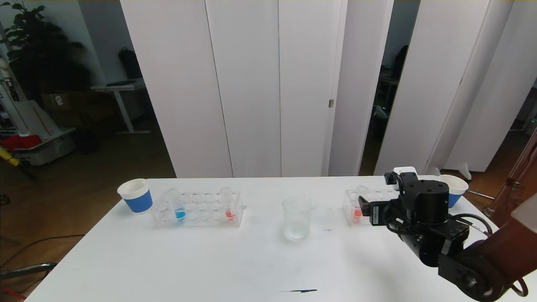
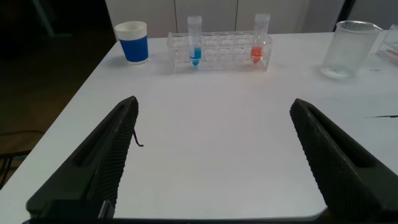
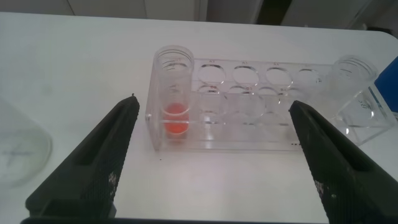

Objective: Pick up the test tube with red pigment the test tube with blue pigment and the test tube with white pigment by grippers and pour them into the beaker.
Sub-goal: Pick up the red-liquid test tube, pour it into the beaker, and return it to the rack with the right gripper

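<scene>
White table (image 1: 209,260) in front, tall white folding panels (image 1: 251,84) behind it, dark wooden floor (image 1: 84,176), leafy potted plant (image 1: 37,46) far left, small white desk (image 1: 119,90) beyond

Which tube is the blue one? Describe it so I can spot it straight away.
On the white table, find the clear rack on the robot's left, next to a blue-and-white paper cup. The test tube with blue pigment stands at the rack's cup end. Its liquid is bright blue; the rack's only other tube holds red-orange.
</scene>
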You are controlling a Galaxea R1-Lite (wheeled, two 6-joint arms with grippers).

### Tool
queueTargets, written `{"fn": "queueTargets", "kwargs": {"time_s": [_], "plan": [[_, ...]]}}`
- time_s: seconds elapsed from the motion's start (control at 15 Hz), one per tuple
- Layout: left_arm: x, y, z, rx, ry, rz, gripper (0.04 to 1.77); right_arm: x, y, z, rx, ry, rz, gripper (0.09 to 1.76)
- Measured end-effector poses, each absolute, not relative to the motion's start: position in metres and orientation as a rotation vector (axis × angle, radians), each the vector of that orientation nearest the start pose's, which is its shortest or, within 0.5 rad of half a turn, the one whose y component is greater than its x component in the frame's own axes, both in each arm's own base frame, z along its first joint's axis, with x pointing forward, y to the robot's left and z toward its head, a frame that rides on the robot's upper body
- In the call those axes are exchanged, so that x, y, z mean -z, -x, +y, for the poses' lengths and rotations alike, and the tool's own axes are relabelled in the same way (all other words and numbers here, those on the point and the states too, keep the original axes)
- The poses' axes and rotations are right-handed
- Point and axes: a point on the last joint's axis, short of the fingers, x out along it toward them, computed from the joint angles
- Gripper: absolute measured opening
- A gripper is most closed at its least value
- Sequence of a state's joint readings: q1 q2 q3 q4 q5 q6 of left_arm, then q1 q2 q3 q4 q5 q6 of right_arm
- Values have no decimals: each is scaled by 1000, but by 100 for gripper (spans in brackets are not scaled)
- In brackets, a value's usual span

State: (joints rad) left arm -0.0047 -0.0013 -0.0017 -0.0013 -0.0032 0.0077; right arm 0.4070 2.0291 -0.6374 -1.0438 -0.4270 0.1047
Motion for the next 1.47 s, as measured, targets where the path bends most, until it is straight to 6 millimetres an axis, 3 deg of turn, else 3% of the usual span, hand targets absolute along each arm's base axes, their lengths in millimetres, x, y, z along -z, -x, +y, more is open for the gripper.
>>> {"fn": "queueTargets", "kwargs": {"time_s": [0.67, 1.07, 1.47], "plan": [[-76, 23, 0, 7, -8, -4, 174, -50, -365, 144, 33, 69, 289, 173], [-76, 23, 0, 7, -8, -4, 174, -36, -371, 150, 27, 84, 307, 173], [-76, 23, 0, 8, -8, -4, 174, -35, -374, 151, 26, 84, 301, 173]]}}
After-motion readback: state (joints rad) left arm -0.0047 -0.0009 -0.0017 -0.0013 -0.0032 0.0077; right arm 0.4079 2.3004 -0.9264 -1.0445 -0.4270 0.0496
